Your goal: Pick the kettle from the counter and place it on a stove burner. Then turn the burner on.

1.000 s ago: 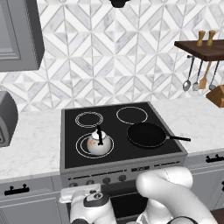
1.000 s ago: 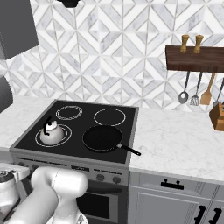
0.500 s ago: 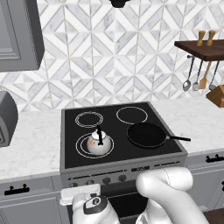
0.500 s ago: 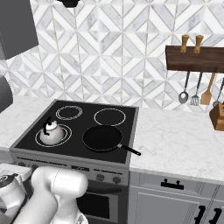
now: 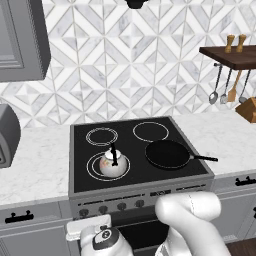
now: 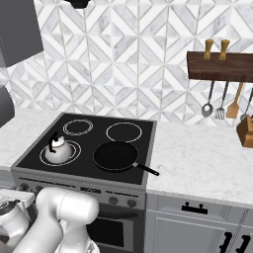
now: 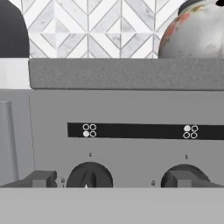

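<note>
Hand view: gripper (image 7: pixel 111 181) spread wide, empty, facing the stove front; a knob (image 7: pixel 89 177) dead ahead between its tips; kettle (image 7: pixel 194 33) above-right on the burner (image 5: pixel 108 166); placing looks done; that knob looks turned; next, keep backing away from it.

Left and right base views: high behind the arm, facing forward and down, sharing the black cooktop (image 5: pixel 137 150) (image 6: pixel 89 143), kettle (image 5: pixel 112 163) (image 6: pixel 57 151) and frying pan (image 5: pixel 167 154) (image 6: pixel 115 156). Hand view: low, level, close against the stove's front panel (image 7: pixel 122 109), two knobs (image 7: pixel 89 176) at its bottom edge.
</note>
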Controlling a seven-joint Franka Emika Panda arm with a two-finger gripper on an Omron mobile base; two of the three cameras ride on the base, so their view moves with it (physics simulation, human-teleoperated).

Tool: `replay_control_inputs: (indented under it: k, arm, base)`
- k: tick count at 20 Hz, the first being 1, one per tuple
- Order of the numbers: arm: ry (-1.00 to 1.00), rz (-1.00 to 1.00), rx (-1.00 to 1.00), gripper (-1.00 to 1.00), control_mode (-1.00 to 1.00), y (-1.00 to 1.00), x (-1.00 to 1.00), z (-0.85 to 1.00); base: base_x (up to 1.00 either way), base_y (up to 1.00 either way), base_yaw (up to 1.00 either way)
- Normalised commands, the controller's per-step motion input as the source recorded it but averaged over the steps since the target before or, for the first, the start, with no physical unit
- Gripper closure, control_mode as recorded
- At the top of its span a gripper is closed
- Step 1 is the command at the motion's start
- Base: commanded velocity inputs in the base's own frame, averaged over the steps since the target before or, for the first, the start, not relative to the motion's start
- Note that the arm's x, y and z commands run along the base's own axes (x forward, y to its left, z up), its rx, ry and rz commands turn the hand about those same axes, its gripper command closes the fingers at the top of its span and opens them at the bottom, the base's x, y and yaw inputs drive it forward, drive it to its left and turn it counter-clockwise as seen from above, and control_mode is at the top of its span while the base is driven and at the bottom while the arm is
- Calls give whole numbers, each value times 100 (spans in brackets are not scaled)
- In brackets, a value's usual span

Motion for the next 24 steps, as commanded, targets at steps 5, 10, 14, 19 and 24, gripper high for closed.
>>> replay_control_inputs:
  k: [5,10,14,19,24]
  arm:
    - [0,0,0,-100,-100,4,0,-10]
    - [0,0,0,-100,-100,7,4,-7]
    - [0,0,0,-100,-100,2,6,-13]
    - [0,0,0,-100,-100,2,17,-10]
    - [0,0,0,-100,-100,5,14,0]
  base:
    - [0,0,0]
    - [0,0,0]
    - [0,0,0]
    - [0,0,0]
    - [0,0,0]
